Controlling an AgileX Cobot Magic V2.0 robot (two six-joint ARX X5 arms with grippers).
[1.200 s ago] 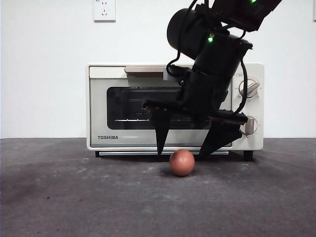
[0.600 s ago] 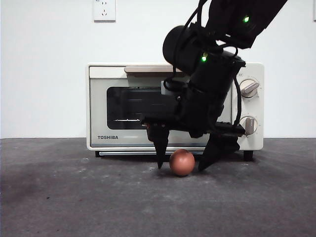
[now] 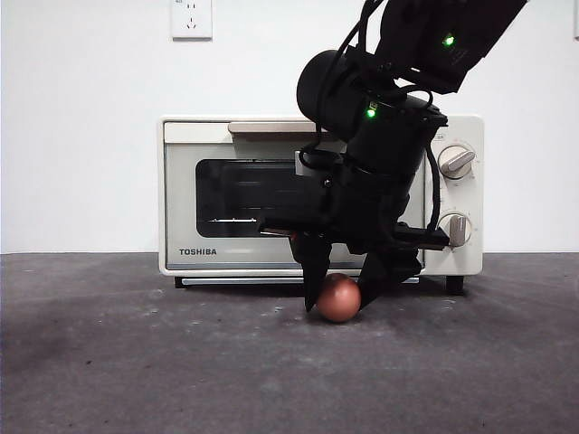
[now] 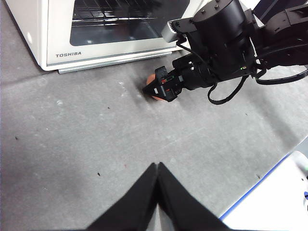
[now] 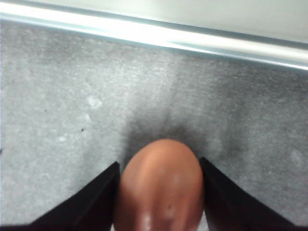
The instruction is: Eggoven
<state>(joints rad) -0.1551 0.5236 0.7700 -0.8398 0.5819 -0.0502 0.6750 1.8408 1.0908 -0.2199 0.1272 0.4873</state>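
Note:
The reddish-brown egg [image 3: 339,298] lies on the dark grey table just in front of the cream TOSHIBA oven [image 3: 244,194], whose door is closed. My right gripper [image 3: 337,306] comes down from the upper right, its two jaws pressed against the egg's left and right sides. The right wrist view shows the egg [image 5: 161,185] filling the gap of the right gripper [image 5: 159,163], with the oven's lower edge [image 5: 144,33] beyond. My left gripper [image 4: 158,166] is shut and empty, well back from the egg [image 4: 153,79] and the oven [image 4: 96,43].
A wall socket [image 3: 191,18] sits above the oven. The oven has two grey knobs [image 3: 455,163] on its right. A white surface with a blue edge [image 4: 274,202] lies off the table's side in the left wrist view.
The right gripper has come down around the egg and its jaws have closed from wide apart onto the egg's sides. The egg has shifted slightly to the right.

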